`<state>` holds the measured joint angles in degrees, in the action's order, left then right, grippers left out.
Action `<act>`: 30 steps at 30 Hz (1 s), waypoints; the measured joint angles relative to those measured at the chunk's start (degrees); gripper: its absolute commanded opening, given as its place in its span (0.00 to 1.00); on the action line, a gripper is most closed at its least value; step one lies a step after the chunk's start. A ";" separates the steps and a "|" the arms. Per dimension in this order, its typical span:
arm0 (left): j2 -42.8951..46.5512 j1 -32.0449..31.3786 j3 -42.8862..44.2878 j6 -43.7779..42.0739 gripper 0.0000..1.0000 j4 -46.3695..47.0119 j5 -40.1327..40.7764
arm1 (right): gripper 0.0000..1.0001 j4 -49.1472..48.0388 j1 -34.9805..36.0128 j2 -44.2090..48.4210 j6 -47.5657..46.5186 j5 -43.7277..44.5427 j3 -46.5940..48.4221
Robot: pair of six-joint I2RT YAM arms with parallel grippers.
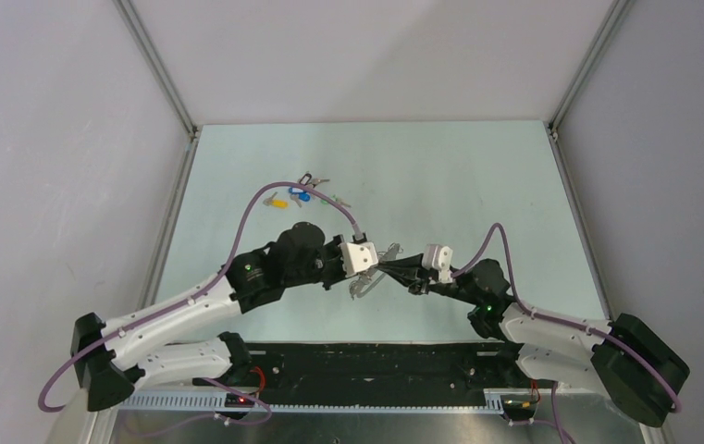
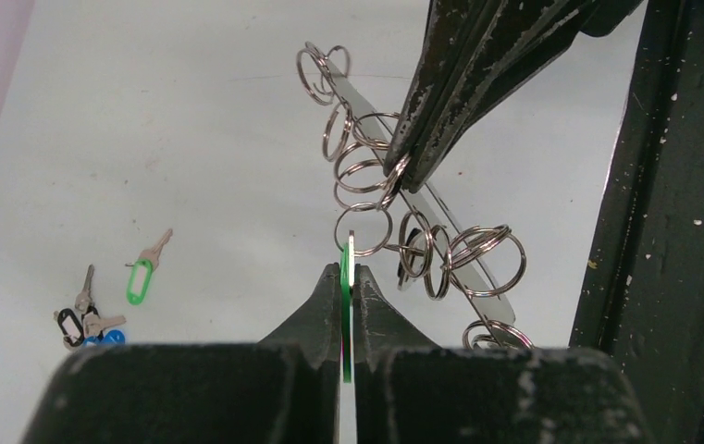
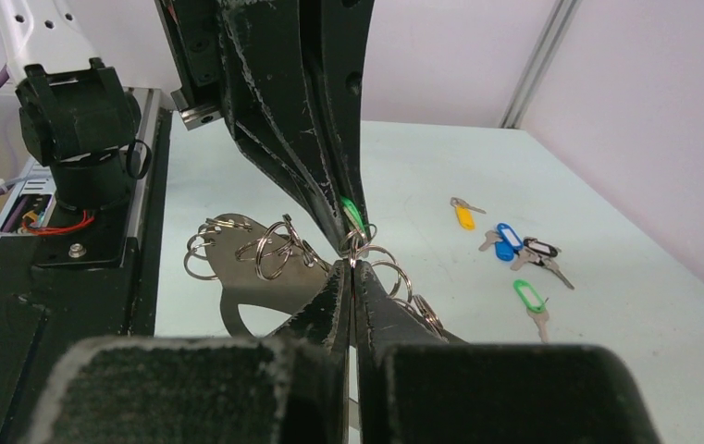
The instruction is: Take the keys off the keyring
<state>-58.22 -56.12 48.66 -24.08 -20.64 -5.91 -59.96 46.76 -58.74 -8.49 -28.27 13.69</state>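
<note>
your keyring (image 2: 445,217) is a flat strip of bright polished metal bent into a long oval loop. its edge is strung with thin, round, shiny wire split rings (image 2: 482,239). they overlap too much for an exact count (about a dozen show in the left wrist view). the keyring hangs above the pale matte table (image 1: 468,185), between your two pincers, over the near half of the table. in the left wrist view its long axis runs from upper left to lower right. from the top camera it slants from far right to near left.

your left gripper (image 2: 349,277) has its two scuffed black fingers pressed together on a flat pinched green tag (image 2: 345,296), seen edge-on. the tag's top edge sits at one of the rings, and you cannot tell whether it is threaded through. your right gripper (image 3: 352,273) is closed too, its tips clamped on a split ring at the strip's edge.

the keys (image 1: 309,191) lie well apart from all this, on the far left part of the table. they are small, thin and silvery. five plastic tags lie among them: a yellow tag (image 3: 463,216), two blue tags (image 3: 505,244), a black tag (image 3: 540,248) and a loose green tag (image 3: 529,296). the bunch is too small for you to count the keys.
</note>
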 measured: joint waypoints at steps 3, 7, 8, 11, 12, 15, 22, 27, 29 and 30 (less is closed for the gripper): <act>0.26 -0.04 0.00 0.00 0.00 0.09 0.83 | 0.00 0.00 0.00 -0.48 -0.07 -0.07 0.00; 1.31 -0.37 0.00 0.00 0.00 0.26 1.62 | 0.00 -0.02 0.00 -0.76 -0.13 0.33 0.00; 1.66 -0.44 0.00 -0.02 0.00 0.33 1.68 | 0.00 -0.07 0.00 -0.85 -0.13 0.44 0.04; 2.45 -0.52 0.00 -0.02 0.00 0.33 1.75 | 0.00 -0.02 0.00 -1.49 -0.11 0.61 0.59; 2.69 -0.50 0.00 -0.02 0.00 0.31 1.86 | 0.00 0.00 0.02 -1.77 -0.09 0.63 0.92; 3.48 -0.50 0.00 -0.04 0.00 0.28 2.08 | 0.00 0.09 0.04 -2.49 0.17 0.87 1.66; 4.74 -0.33 0.00 -0.55 0.00 0.17 2.32 | 0.00 5.20 -0.70 -3.89 4.09 0.79 5.77; 4.92 -0.15 -0.02 -1.57 0.00 0.15 2.54 | 0.00 8.52 -2.14 -5.25 7.63 -1.03 8.48; 4.92 -0.09 -0.02 -1.92 0.00 0.15 2.73 | 0.00 9.44 -2.43 -5.70 8.46 -1.75 9.20; 4.94 -0.07 -0.02 -1.97 0.00 0.13 2.80 | 0.00 9.79 -2.56 -5.99 8.72 -2.19 9.53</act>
<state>-53.28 -56.18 48.64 -26.04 -20.51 -3.11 -50.17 44.21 -64.73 0.23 -30.46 23.22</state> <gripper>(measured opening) 0.020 0.011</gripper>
